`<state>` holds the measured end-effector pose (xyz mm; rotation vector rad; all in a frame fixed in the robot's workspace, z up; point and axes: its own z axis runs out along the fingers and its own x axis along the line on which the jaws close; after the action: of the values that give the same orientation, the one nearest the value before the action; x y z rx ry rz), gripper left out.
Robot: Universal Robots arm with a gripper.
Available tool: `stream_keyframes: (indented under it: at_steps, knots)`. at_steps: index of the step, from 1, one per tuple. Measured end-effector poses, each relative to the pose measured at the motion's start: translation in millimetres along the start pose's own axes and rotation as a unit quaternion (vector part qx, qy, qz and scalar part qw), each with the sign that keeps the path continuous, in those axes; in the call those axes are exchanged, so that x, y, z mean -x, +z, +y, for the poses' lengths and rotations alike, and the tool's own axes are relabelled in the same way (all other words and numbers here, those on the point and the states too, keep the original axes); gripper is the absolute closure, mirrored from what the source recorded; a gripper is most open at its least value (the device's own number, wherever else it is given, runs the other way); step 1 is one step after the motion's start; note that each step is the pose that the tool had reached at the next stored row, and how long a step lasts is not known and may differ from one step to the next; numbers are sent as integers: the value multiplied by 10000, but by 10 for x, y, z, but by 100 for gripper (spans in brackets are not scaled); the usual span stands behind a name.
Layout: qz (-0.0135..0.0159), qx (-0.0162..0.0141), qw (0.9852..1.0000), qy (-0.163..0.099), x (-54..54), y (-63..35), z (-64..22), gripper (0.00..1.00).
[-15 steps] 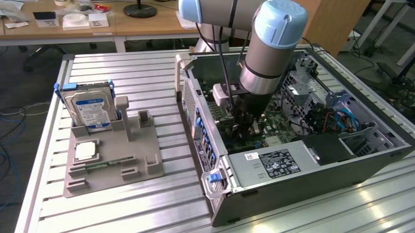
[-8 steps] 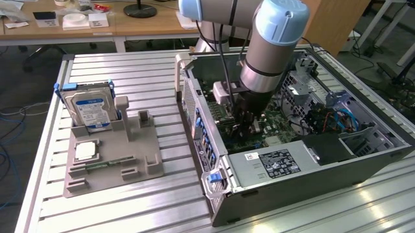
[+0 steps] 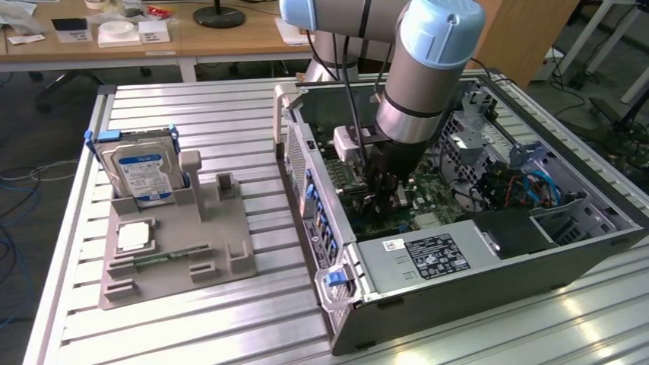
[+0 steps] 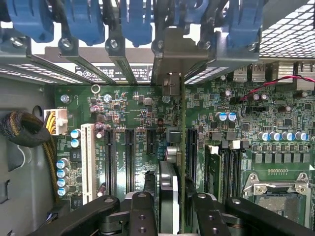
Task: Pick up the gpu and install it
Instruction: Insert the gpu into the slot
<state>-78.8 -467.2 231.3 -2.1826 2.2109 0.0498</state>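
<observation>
My gripper [image 4: 172, 209] is down inside the open computer case [image 3: 527, 251], shut on the gpu [image 4: 182, 147]. In the wrist view the gpu appears edge-on as a thin dark board, running between the black fingers [image 4: 142, 211] toward the case's rear wall. Its pale metal bracket [image 4: 170, 54] stands at the rear slot openings, under the blue latches [image 4: 83, 19]. The card sits over the motherboard [image 4: 246, 108], parallel to the black expansion slots [image 4: 110, 157]. Whether it is seated in a slot I cannot tell. In the exterior view the gripper [image 3: 388, 194] is low over the board.
A grey fixture [image 3: 172, 258] on the slatted table at the exterior view's left holds a hard drive with a blue label [image 3: 145, 171], a square chip [image 3: 134, 236] and a green memory stick [image 3: 167, 257]. The power supply [image 3: 431, 255], a cable bundle [image 4: 24, 130] and memory modules [image 4: 221, 167] crowd the case.
</observation>
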Motion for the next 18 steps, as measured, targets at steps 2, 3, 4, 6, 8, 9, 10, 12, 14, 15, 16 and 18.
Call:
stream_keyframes:
  at_steps: [2,3,4,6,8,9,10,12,14,15,16,18]
  knots:
    - [0,0,10000,0,0,0,0,66]
    - [-2,0,10000,0,0,0,0,67]
    - [-1,0,10000,0,1,0,-1,72]
    - [0,0,10000,0,0,0,-1,72]
    - [0,0,10000,0,0,0,-1,72]
    - [0,0,10000,0,0,0,0,72]
    - [1,0,10000,0,0,0,0,72]
    - [1,0,10000,0,-1,3,0,72]
    - [6,1,10000,-1,-3,30,-1,72]
    - [2,0,10000,-1,-3,51,-1,72]
    - [3,2,10000,-1,-4,59,0,72]
    - [3,2,10000,0,-4,69,0,72]
